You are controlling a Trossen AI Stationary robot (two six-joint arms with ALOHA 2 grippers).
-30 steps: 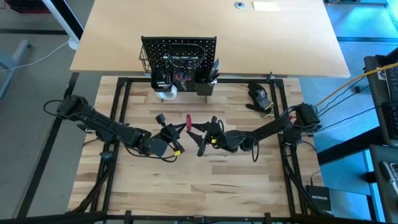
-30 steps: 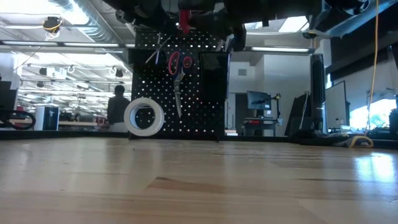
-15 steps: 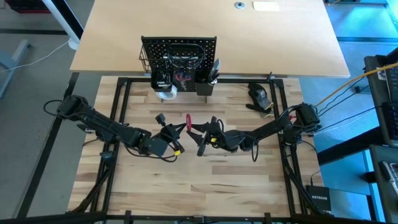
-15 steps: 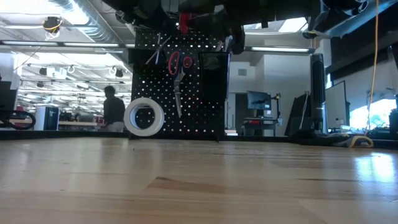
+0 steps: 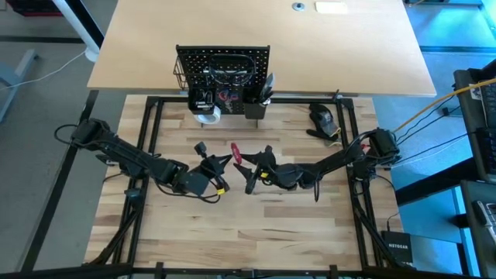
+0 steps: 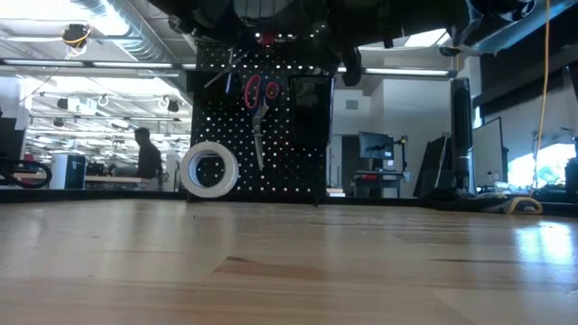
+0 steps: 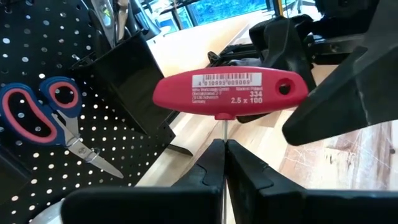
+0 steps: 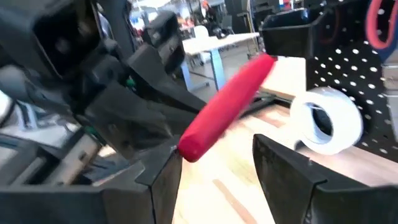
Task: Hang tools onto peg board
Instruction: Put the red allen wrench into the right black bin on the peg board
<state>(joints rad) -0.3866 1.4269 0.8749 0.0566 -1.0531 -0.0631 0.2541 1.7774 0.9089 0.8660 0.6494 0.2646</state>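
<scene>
Red T-handle key held mid-air between two hands, near side of the peg board.
The left hand (image 7: 219,163) pinched the thin shaft of the red T-handle key (image 7: 231,90) with fingers closed; the right hand (image 8: 214,165) sat just right of it, fingers spread apart around the handle's end without gripping. On the peg board (image 5: 223,58) at the far side of the surface (image 5: 256,225) hung scissors (image 7: 43,112) and a tape roll (image 6: 209,169).

A red tool handle (image 8: 225,106) sits between the right hand's (image 8: 214,165) parted fingers, seemingly ungripped, near white tape roll (image 8: 326,127).
</scene>
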